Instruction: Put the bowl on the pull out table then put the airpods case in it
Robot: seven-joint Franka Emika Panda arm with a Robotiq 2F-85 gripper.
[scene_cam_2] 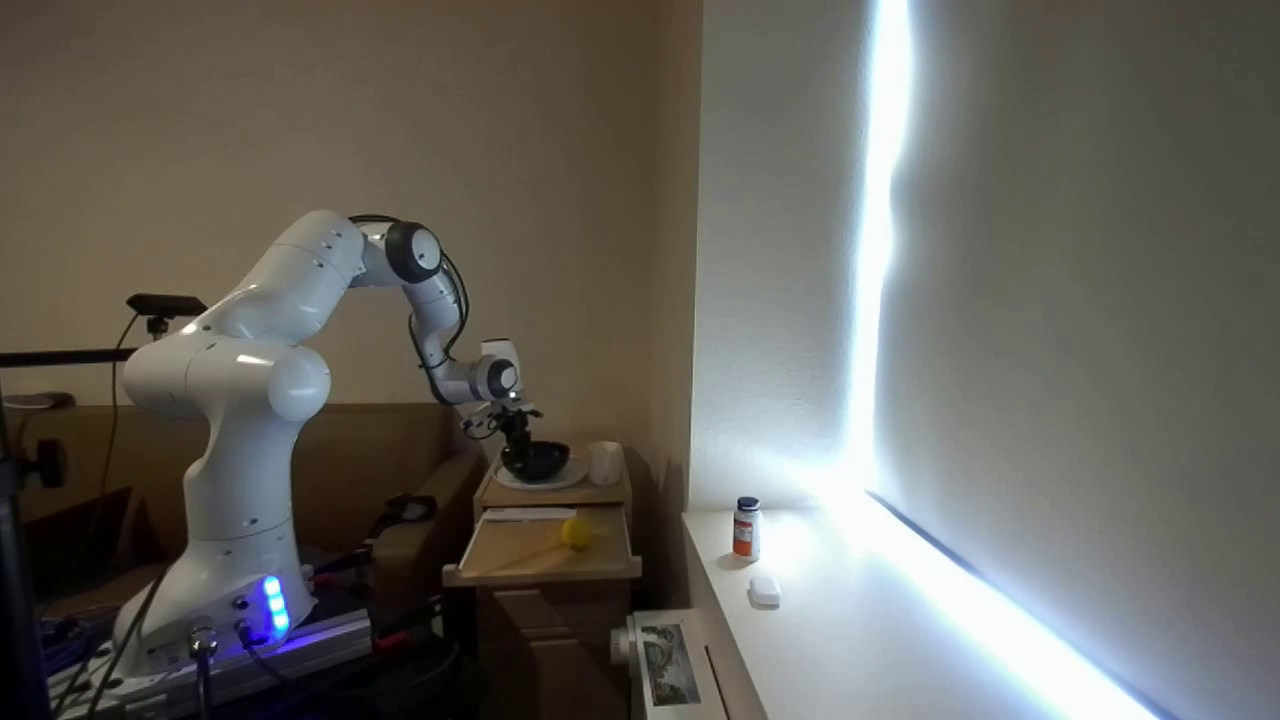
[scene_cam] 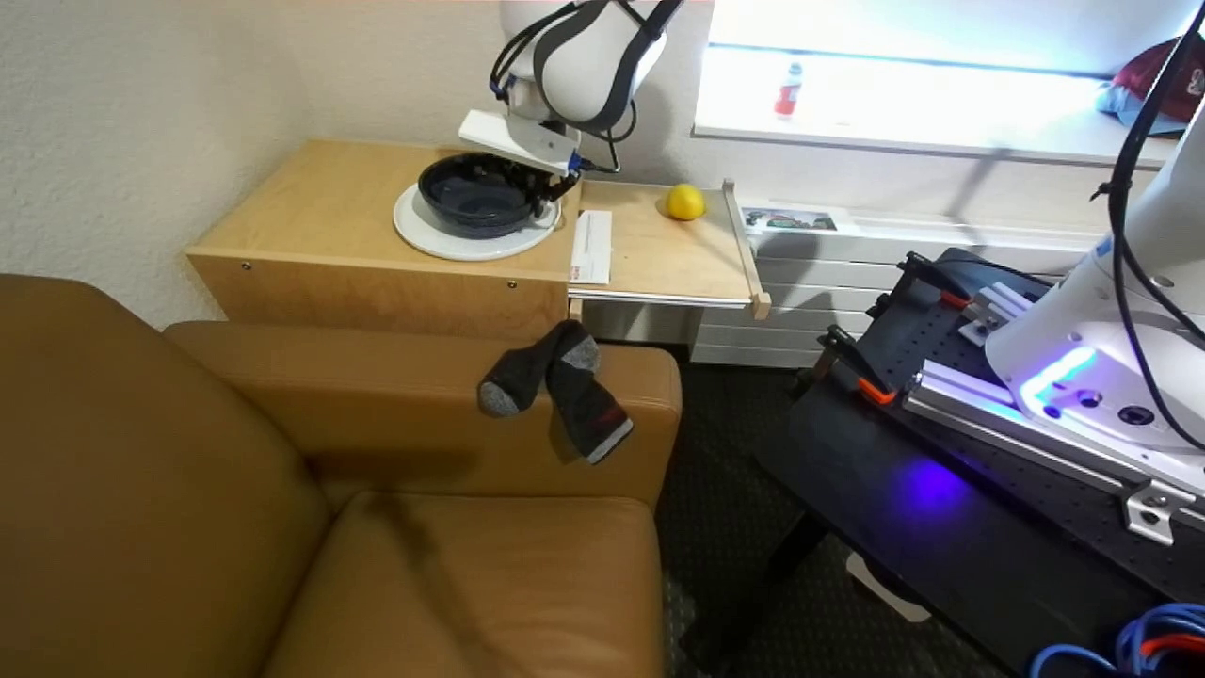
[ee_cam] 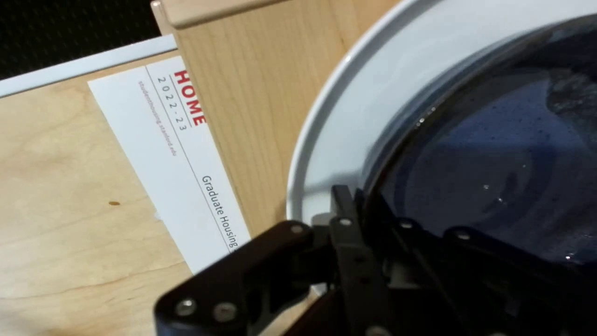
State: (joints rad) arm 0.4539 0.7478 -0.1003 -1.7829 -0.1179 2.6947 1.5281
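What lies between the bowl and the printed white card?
From the bowl, first the white plate's rim, then a strip of the wooden side table's top, up to the card. The wrist view shows this; lower down, the gripper hides part.

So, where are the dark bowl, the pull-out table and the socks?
Dark bowl [ee_cam: 489,149]: in the wrist view, on its inside.
Pull-out table [scene_cam: 659,256]: in an exterior view, on its bare wooden top.
Socks [scene_cam: 584,405]: in an exterior view, on one sock's dark fabric.

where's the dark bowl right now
In an exterior view, the dark bowl sits on the white plate, left of the pull out table; in the wrist view, the tool straddles its rim.
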